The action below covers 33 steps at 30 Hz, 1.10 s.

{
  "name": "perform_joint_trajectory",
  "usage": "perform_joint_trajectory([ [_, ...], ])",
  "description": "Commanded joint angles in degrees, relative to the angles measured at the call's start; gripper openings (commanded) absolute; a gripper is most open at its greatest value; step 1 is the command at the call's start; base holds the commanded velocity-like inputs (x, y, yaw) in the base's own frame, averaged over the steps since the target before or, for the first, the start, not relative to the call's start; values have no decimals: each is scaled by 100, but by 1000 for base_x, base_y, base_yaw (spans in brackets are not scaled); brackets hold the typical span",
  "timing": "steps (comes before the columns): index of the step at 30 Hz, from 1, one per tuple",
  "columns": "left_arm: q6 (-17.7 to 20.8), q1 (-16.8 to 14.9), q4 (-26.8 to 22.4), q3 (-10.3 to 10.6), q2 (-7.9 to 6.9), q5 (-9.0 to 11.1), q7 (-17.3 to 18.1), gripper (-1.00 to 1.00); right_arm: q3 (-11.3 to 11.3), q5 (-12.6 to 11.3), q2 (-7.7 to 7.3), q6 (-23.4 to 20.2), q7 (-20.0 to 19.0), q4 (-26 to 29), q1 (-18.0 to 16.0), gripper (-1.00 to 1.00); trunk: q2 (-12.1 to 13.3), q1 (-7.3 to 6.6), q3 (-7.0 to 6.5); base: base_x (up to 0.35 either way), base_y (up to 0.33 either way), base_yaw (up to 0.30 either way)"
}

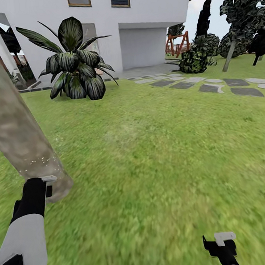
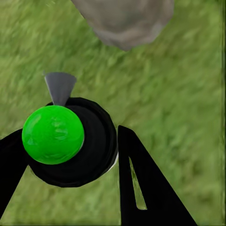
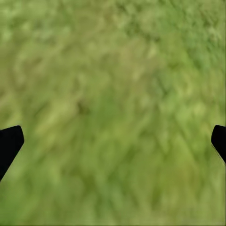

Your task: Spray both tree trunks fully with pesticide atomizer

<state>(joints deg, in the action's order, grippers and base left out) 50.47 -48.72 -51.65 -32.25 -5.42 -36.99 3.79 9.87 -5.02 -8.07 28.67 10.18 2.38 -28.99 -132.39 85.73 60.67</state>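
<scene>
While the left arm is reaching toward the base of the nearest tree, the moment is laying out like this:

Atomizer: the pesticide atomizer point(image 2: 66, 141) is sitting between the fingers of the left gripper point(image 2: 70, 174) in the left wrist view; it is showing a round black body, a bright green ball-shaped cap and a grey cone nozzle pointing toward the trunk.

Left gripper: it is closing around the atomizer, one dark finger point(image 2: 146, 188) pressing on each side of the black body. In the head view the left arm's black end point(image 1: 33, 198) is hanging just beside the foot of the trunk.

Tree trunk: the thick pale mottled tree trunk point(image 1: 17, 133) is leaning across the left of the head view and meeting the grass close to the left gripper; its foot point(image 2: 125, 21) is lying just ahead of the nozzle.

Pesticide: a few fine white specks point(image 1: 45, 159) are dotting the lower trunk.

Right gripper: the right gripper point(image 3: 113, 141) is hanging spread wide over bare grass, with only its two dark fingertips point(image 3: 9, 141) peeking in at the frame edges, nothing between them.

Floor: green lawn point(image 1: 158, 154) is stretching out all round, with grey stepping stones point(image 1: 208, 87) farther off.

Surroundings: a broad-leaved dark plant point(image 1: 76, 61), a white house point(image 1: 140, 24) and round bushes point(image 1: 194, 58) are standing well beyond.
</scene>
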Motion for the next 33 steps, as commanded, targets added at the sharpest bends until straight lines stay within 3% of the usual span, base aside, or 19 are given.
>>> perform_joint_trajectory([
  [1, 18, -3, -2, 0, 23, -60, 32, -100, 50, -52, -1, 15, 10, -4, -2, 100, -2, 1, 5, 237, -191, 53],
  [9, -18, 16, 286, -33, 30, -81, 7, -100, 50, -52, -1, 15, 9, 0, -2, 100, -2, 1, 5, 204, -94, 29],
  [14, -43, 339, 283, -30, -27, -88, -27, -100, 50, -52, -1, 16, 10, -3, -2, 100, -2, 1, 5, 6, -1, 244],
  [22, -39, 409, 274, -27, 13, -82, -51, -100, 50, -51, -1, 13, 9, -5, -2, 100, -2, 1, 5, 30, 4, 267],
  [31, -225, 517, 354, -43, 40, -80, -61, -100, 56, -43, 7, 14, 10, -9, -2, 100, -2, 1, 5, 299, 153, 22],
  [33, -332, 534, 397, -174, 41, -78, -62, -100, 53, -43, 5, 13, 10, -9, -2, 100, -2, 1, 5, 281, 232, 0],
])
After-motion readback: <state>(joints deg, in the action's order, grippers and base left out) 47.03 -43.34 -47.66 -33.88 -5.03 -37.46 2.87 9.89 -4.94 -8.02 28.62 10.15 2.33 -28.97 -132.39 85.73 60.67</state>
